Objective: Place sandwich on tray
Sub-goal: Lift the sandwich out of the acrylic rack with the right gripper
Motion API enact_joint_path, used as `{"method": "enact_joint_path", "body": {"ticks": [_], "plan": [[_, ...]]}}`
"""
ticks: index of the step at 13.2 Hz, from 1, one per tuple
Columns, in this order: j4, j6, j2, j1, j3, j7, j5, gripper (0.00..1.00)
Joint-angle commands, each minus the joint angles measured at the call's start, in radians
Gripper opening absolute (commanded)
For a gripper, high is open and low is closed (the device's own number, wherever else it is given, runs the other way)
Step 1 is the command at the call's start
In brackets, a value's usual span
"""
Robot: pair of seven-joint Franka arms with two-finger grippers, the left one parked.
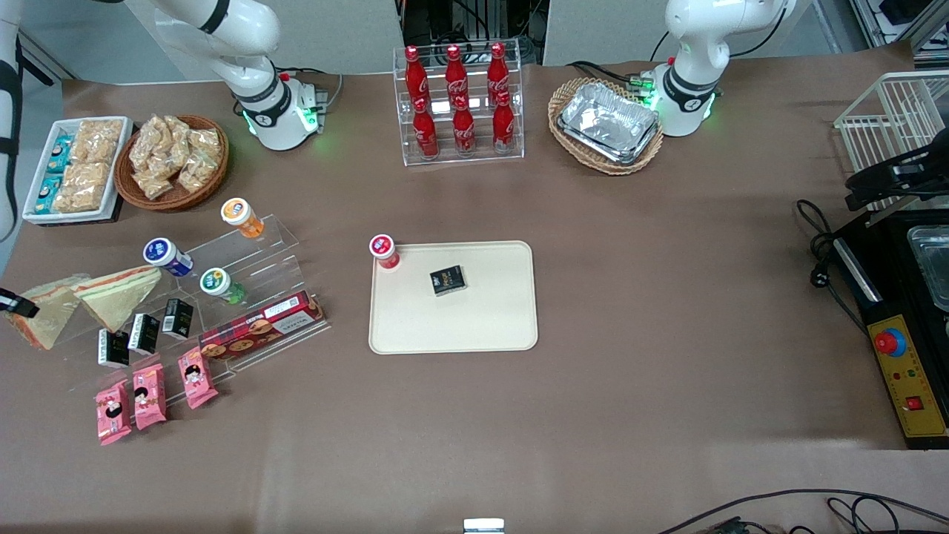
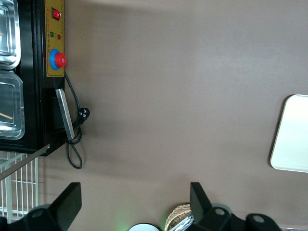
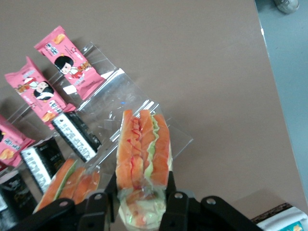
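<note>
The sandwich (image 1: 41,315) is a clear-wrapped tan wedge on the clear acrylic stand at the working arm's end of the table. In the right wrist view its orange-red, white and green edge (image 3: 143,154) sits between my fingers (image 3: 169,185), which press on both bread faces. My gripper (image 3: 141,186) is shut on it; in the front view only its black tip (image 1: 15,302) shows at the picture's edge. The cream-beige tray (image 1: 452,334) lies at the table's middle, well away from the sandwich, and also shows in the left wrist view (image 2: 293,134).
A paler sandwich (image 1: 118,293) lies beside the held one. Black boxes (image 1: 144,334), pink snack packets (image 1: 152,397), a red biscuit box (image 1: 259,322) and small bottles (image 1: 220,285) fill the stand. A black box (image 1: 448,280) lies on the tray and a red-capped bottle (image 1: 384,252) stands at its corner.
</note>
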Motion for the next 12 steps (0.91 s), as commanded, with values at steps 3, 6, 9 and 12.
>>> {"method": "enact_joint_path", "body": {"ticks": [3,6,9,12], "plan": [[0.134,-0.186,-0.055,0.006,0.001,-0.033,-0.01,0.4],[0.211,-0.281,-0.064,0.033,0.004,-0.024,-0.001,0.4],[0.234,-0.306,-0.079,0.104,0.004,0.144,0.015,0.4],[0.234,-0.306,-0.089,0.186,0.004,0.284,0.044,0.4]]}}
